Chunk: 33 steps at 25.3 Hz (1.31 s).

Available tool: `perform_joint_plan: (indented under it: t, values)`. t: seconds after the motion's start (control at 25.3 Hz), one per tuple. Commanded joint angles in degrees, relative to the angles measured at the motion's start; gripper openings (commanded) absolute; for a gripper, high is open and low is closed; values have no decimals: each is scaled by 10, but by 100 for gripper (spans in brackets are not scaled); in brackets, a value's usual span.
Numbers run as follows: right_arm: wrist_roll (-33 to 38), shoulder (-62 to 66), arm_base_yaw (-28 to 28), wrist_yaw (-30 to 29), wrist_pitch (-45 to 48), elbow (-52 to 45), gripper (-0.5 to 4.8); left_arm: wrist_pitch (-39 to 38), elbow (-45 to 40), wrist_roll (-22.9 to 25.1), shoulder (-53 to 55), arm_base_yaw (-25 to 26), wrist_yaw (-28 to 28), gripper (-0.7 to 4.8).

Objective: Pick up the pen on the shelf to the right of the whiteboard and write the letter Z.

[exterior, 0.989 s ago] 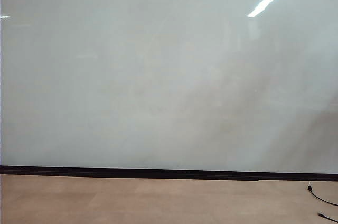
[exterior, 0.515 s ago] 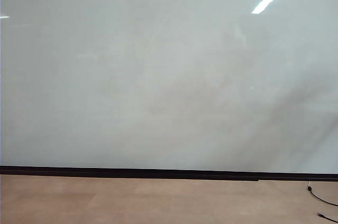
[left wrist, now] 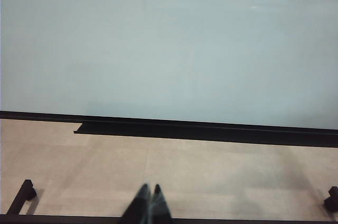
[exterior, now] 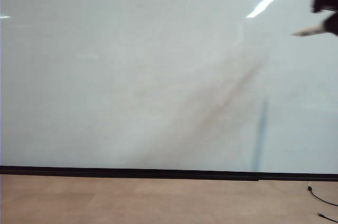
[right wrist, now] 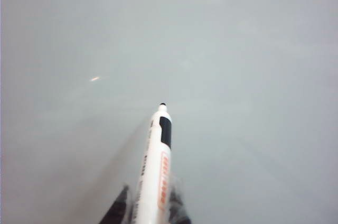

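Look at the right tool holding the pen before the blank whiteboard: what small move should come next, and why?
Probably carry the right tool left across the whiteboard, toward where the Z will start, before the pen touches it. The tool is shut on the pen, its tip pointing at the board, and no stroke of the Z shows yet. The left tool sits shut and low, away from the board.
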Motion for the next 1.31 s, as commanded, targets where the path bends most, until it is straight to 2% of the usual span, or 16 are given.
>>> perform_joint_plan:
  t: [0.04,0.44,0.67,0.83,1.31]
  values:
    - [-21,12,40,-13,-50,46,-9,3,1,2,0,0,0,-4]
    - [-36,97,126,-76,-76,162,-9,3,1,2,0,0,0,-4]
    - [-36,149,159,-88,-93,233,-9,3,1,2,0,0,0,-4]
    - [-38,190,175,-104,-127,296,-9,3,1,2,0,0,0,-5]
    - [-45,228,200,-116,-181,391,-9,3,1,2,0,0,0,-4]
